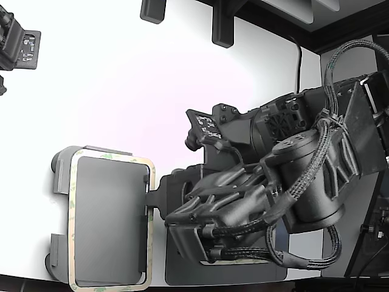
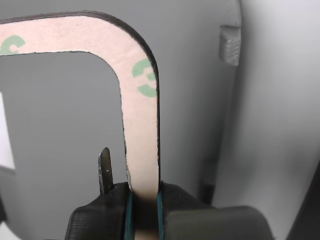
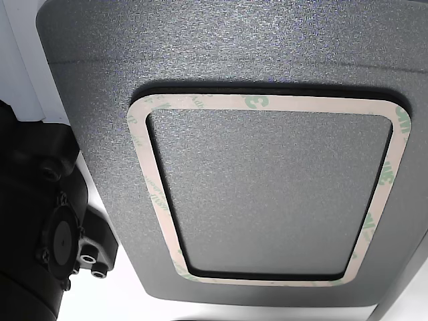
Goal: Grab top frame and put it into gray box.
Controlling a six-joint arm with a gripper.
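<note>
My gripper (image 1: 148, 190) is shut on the top frame (image 1: 110, 160), a thin cream-beige frame with green blotches. It pinches the upper part of the frame's long side on the exterior view's right. The frame lies flat over the light gray box (image 1: 59, 172) at the exterior view's lower left, roughly lined up with the box's rim. I cannot tell if it touches the box. In the wrist view the jaws (image 2: 144, 202) clamp the frame strip (image 2: 142, 125), with the gray box floor and an edge tab (image 2: 230, 45) behind it.
A second, alike frame (image 3: 267, 102) lies on the darker gray mat (image 3: 200, 53), which is partly under the arm in the exterior view (image 1: 182, 272). Black fixtures (image 1: 18, 42) (image 1: 222, 24) stand along the far table edge. The near table edge runs just below the box.
</note>
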